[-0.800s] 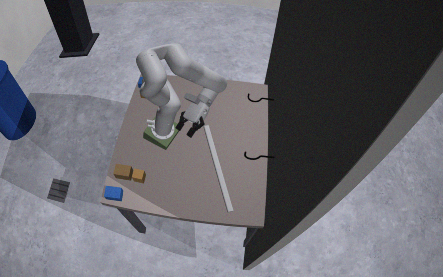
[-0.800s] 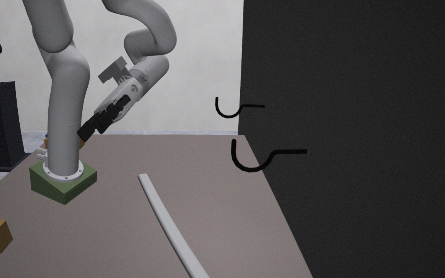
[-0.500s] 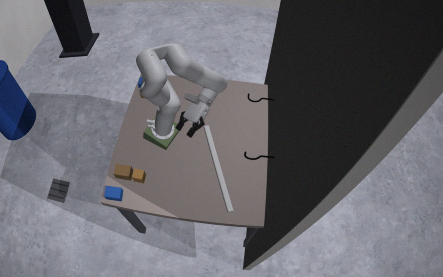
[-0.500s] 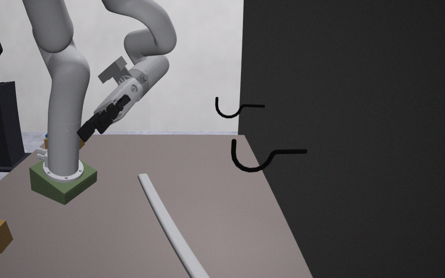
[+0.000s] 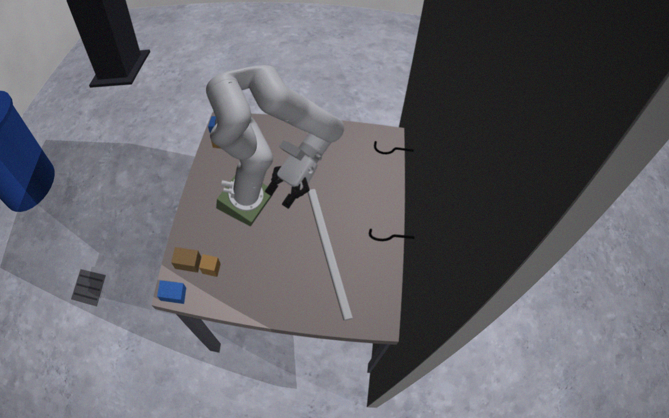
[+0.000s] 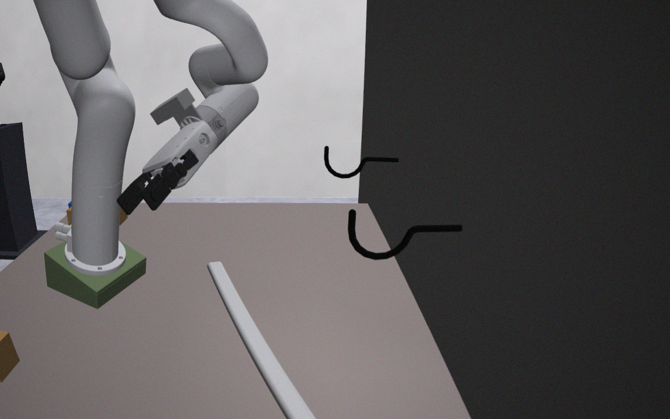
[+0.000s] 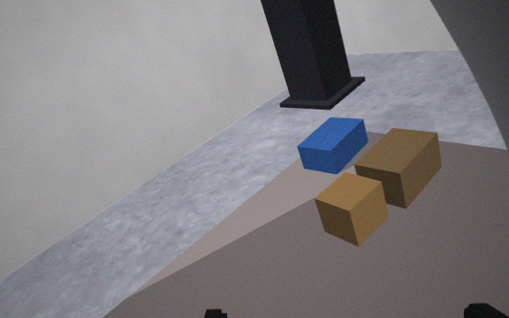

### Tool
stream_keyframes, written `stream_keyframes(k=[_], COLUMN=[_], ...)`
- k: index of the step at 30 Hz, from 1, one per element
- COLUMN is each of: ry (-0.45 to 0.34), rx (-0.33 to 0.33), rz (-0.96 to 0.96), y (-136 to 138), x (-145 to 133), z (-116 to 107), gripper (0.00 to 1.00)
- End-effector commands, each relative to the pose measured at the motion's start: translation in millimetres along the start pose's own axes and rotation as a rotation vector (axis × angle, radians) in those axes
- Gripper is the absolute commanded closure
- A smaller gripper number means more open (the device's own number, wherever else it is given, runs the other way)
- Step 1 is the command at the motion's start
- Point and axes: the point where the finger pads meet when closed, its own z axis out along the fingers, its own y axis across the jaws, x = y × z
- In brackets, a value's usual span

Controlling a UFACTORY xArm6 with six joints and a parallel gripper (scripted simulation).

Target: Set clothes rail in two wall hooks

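The light grey clothes rail (image 5: 329, 253) (image 6: 254, 333) lies flat on the table, running slantwise from near the arm towards the table's front edge. Two black wall hooks stick out from the dark wall above the table: the far hook (image 5: 384, 152) (image 6: 344, 176) and the near hook (image 5: 381, 238) (image 6: 377, 255). Both hooks are empty. My gripper (image 5: 279, 199) (image 6: 138, 207) is open and empty, tilted back towards the arm's base, above the table and to the left of the rail's far end. In the wrist view its fingertips (image 7: 346, 313) show at the bottom edge, wide apart; the rail is out of that view.
Two orange-brown blocks (image 5: 186, 259) (image 5: 209, 265) and a blue block (image 5: 171, 291) (image 7: 331, 141) stand at the table's front left. More blocks are partly hidden behind the arm. The green base block (image 5: 238, 210) (image 6: 96, 291) is close to the gripper. The dark wall (image 5: 508, 129) borders the table's right side.
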Motion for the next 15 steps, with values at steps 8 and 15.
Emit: stream_keyframes(k=[8, 15], ry=[-0.110, -0.192], rx=[-0.216, -0.294], rz=[-0.290, -0.412], y=[14.1, 17.5], x=[-19.1, -29.0], z=[-4.7, -8.9], gripper=[0.00, 0.00])
